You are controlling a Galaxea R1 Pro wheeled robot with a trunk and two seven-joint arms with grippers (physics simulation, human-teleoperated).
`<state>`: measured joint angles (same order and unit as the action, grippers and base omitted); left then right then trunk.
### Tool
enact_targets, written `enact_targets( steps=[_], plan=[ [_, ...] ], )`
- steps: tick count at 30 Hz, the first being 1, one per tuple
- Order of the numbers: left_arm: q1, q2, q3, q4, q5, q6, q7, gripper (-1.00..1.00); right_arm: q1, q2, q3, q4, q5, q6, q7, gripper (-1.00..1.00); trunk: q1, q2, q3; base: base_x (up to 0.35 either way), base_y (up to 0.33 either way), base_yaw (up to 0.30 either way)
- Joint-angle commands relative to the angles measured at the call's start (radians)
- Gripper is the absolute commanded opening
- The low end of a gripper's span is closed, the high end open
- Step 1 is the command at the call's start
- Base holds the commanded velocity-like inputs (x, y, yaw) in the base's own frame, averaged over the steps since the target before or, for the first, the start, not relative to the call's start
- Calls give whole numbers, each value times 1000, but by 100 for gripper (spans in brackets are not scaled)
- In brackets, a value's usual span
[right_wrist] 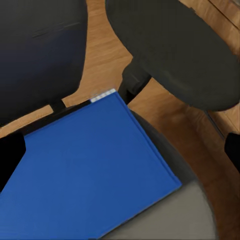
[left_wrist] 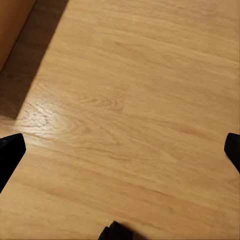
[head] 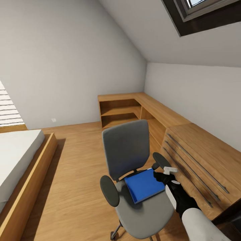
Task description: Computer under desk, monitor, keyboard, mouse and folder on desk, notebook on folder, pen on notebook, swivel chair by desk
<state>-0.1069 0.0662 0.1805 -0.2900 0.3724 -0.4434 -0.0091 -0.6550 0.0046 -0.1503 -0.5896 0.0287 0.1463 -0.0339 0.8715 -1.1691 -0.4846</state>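
Blue folder [head: 144,185] lies on the swivel chair [head: 134,174] — right pincer [head: 160,176] spread open just above it.

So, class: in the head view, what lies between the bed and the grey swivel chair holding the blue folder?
Bare light wooden floor lies between the white-topped, wood-framed bed and the grey upholstered swivel chair, as the head view shows.

The swivel chair [head: 134,187] base is cut off below — folder [head: 144,185] corner hidden.
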Motion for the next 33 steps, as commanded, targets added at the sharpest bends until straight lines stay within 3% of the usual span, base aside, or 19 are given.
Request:
enact_targets(
  steps=[1, 6, 9, 11, 15, 20, 23, 25, 27, 33],
  plan=[
    [-1, 0, -3, -1, 7, -2, 0, 100, -7, -2, -2, 4, 3, 6, -1, 100, 4, -8, -4, 0, 0, 0],
    [-1, 2, -4, -61, 5, 35, 7, 100, -27, -15, -2, 21, 2, 6, -1, 100, 23, -43, -20, 0, 0, 0],
    [-1, 4, -4, -146, 4, 163, 11, 100, -31, -17, -3, 26, 1, 6, -2, 100, 35, -64, -29, 0, 0, 0],
    [-1, 10, -4, -257, 4, 304, 31, 100, -32, -18, -4, 32, 1, 6, -3, 100, 42, -78, -36, 0, 0, 0],
    [-1, 18, -3, -442, 6, 468, 82, 100, -33, -18, -3, 42, 2, 6, -3, 100, 58, -106, -48, 0, 0, 0],
    [-17, 19, -2, -615, 9, 628, 97, 100, -32, -19, -3, 44, 2, 6, -2, 100, 77, -141, -64, 0, 0, 0],
    [-33, 17, -2, -675, 29, 668, 99, 100, -32, -20, -3, 45, 2, 6, -1, 100, 88, -162, -73, 0, 0, 0],
    [-37, 10, -2, -685, 69, 677, 98, 100, -32, -19, -2, 45, 2, 5, -1, 100, 96, -176, -79, 0, 0, 0],
    [-38, 5, -3, -633, 89, 675, 91, 100, -32, -19, -2, 45, 2, 5, -1, 100, 104, -190, -86, 0, 0, 0],
    [-39, 2, -6, -572, 94, 670, 85, 100, -32, -20, -4, 46, 1, 6, 0, 100, 127, -232, -105, 0, 0, 0]
  ],
)
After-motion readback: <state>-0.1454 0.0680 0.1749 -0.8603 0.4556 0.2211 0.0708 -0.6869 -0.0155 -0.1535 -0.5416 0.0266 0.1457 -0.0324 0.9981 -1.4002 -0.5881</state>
